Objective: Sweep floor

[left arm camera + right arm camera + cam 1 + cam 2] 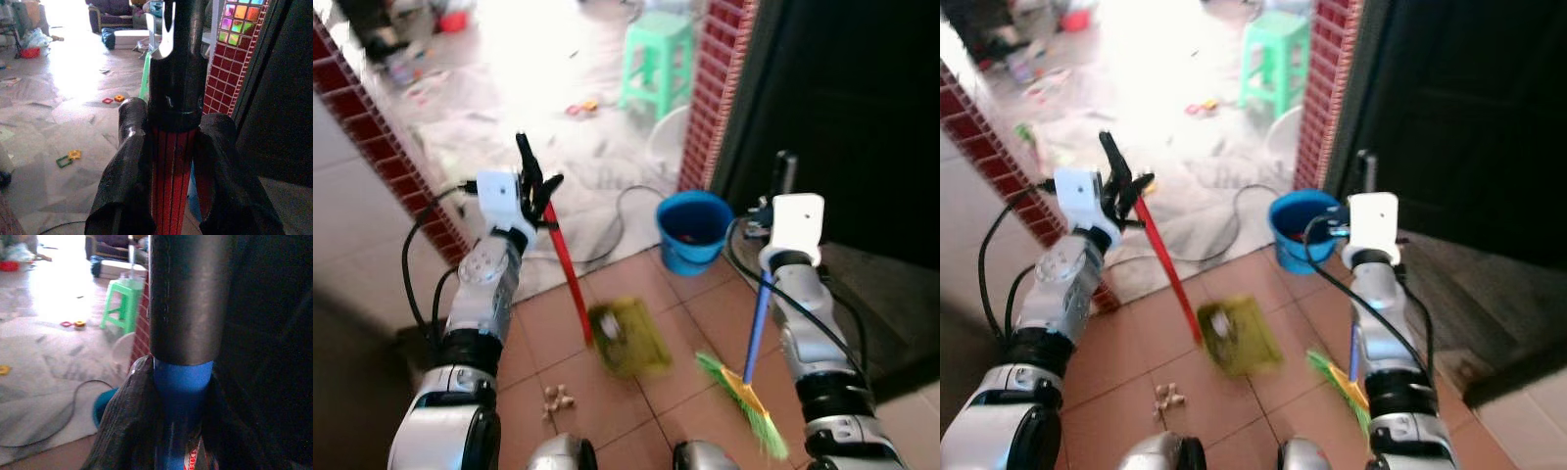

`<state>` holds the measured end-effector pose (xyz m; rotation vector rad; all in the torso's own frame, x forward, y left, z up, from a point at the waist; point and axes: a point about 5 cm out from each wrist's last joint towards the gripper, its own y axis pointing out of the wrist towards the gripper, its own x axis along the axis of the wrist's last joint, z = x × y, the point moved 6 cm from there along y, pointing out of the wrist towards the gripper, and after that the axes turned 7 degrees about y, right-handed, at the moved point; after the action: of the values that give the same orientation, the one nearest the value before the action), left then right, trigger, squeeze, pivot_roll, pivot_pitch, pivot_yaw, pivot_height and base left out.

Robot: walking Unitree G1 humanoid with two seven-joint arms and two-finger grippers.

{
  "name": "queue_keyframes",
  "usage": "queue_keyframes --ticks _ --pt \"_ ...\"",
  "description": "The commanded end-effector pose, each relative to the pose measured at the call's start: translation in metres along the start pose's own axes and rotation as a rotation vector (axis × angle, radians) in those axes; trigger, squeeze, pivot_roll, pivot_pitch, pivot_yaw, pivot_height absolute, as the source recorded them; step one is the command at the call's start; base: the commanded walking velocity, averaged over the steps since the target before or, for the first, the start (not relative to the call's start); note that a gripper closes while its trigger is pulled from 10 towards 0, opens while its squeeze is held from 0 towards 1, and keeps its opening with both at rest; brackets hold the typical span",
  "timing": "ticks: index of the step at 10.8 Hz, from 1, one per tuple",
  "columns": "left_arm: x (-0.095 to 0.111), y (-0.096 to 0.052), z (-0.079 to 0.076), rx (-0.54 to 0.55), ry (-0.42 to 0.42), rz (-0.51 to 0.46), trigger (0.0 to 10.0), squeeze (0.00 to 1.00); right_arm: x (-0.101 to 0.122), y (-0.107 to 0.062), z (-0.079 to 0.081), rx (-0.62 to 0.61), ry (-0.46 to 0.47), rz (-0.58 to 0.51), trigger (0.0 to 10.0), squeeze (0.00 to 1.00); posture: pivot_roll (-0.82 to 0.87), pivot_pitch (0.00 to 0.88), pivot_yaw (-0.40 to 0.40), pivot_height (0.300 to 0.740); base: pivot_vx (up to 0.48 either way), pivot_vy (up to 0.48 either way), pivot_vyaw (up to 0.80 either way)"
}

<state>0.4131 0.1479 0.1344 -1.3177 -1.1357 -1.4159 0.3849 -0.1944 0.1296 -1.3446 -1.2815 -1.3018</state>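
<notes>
Step in hand: both tools are held, sweeping not yet begun (judged from the debris lying untouched).

The left gripper (540, 192) is clamped on the red handle of the dustpan (628, 338), whose yellow-green pan hangs just above the tiles. The right gripper (172, 396) is closed around the blue shaft of the broom (749, 390), bristles near the floor.

Next move: bring the bristles across to the debris (557, 398) and set the pan beside it.

Obstacles: blue bucket (693, 229), black cable (625, 209), green stool (657, 61).

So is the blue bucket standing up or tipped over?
Standing up: the blue bucket sits on the floor with its round opening facing upward.
</notes>
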Motion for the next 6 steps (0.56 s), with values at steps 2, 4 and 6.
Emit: queue_keyframes --ticks 2,4,6 --pt "0.041 0.009 -0.003 -0.022 -0.076 -0.14 10.0 0.0 0.016 0.005 0.016 0.05 0.011 -0.061 10.0 0.0 -0.08 0.0 0.06 0.74 0.0 0.0 -0.4" --pt "0.092 0.019 -0.012 -0.041 -0.118 -0.29 10.0 0.0 0.017 0.004 0.022 0.069 0.015 -0.068 10.0 0.0 -0.09 0.0 0.062 0.74 0.381 0.0 -0.28" --pt "0.119 0.023 -0.013 -0.034 -0.177 -0.361 10.0 0.0 0.014 0.003 0.029 0.097 0.017 -0.058 10.0 0.0 -0.08 0.0 0.056 0.74 0.48 0.0 0.0"
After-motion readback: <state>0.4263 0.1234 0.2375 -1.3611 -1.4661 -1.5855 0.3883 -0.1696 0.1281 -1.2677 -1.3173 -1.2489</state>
